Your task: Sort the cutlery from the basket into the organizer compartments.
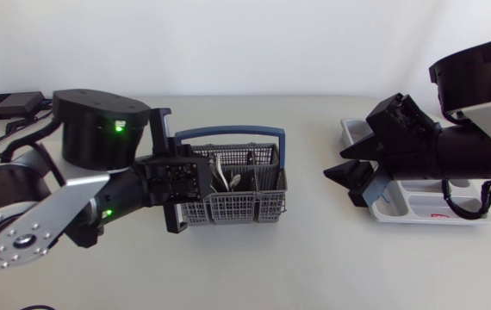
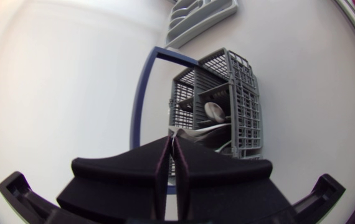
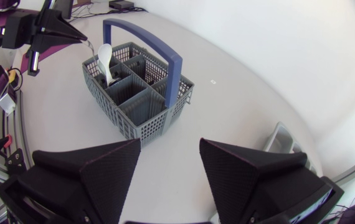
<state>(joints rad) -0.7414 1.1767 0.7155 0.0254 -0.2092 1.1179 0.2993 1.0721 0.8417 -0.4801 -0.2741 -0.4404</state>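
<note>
A grey cutlery basket with a blue handle stands mid-table and holds several pale pieces. My left gripper is at the basket's left compartment. In the left wrist view its fingers are pressed together on the end of a pale cutlery piece that leans out of the basket. A white spoon stands upright in the basket. My right gripper hangs open and empty over the table, between basket and organizer; its fingers stand wide apart.
My right arm covers much of the grey organizer; its left end and front rim show. A black box with cables lies at the far left of the table. Bare table lies in front of the basket.
</note>
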